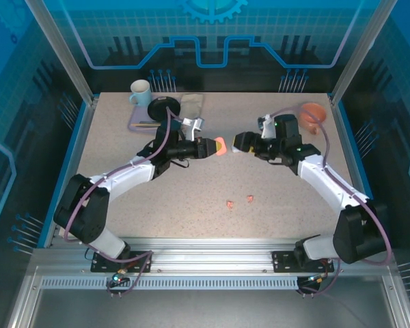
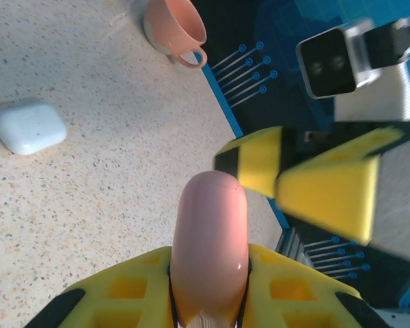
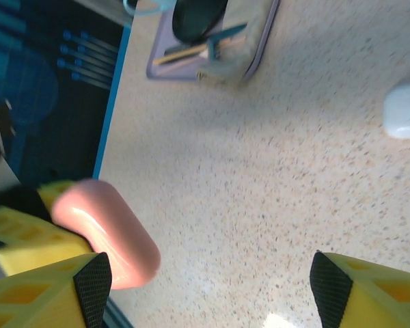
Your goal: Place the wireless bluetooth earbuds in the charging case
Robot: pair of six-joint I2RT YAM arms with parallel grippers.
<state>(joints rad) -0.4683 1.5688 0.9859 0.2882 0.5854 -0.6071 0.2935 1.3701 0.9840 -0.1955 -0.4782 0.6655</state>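
Observation:
My left gripper point(image 1: 212, 147) is shut on a salmon-pink charging case point(image 1: 220, 145), held off the table at mid-centre. The left wrist view has the closed case point(image 2: 210, 239) clamped between the yellow fingers point(image 2: 130, 294). Facing it, my right gripper point(image 1: 238, 142) is open with nothing between its fingers, and the pink case point(image 3: 106, 232) sits just beside its left fingertip point(image 3: 92, 280). Two pink earbuds point(image 1: 229, 203) point(image 1: 250, 198) lie on the table nearer the front. A white closed case point(image 2: 29, 127) point(image 3: 404, 109) rests on the tabletop.
A peach cup point(image 1: 313, 115) stands at the back right. At the back left are a pale blue mug point(image 1: 140, 92), a purple tray point(image 1: 138, 126) with a black bowl point(image 1: 165, 108), and a folded cloth point(image 1: 191, 104). Metal frame posts border the table.

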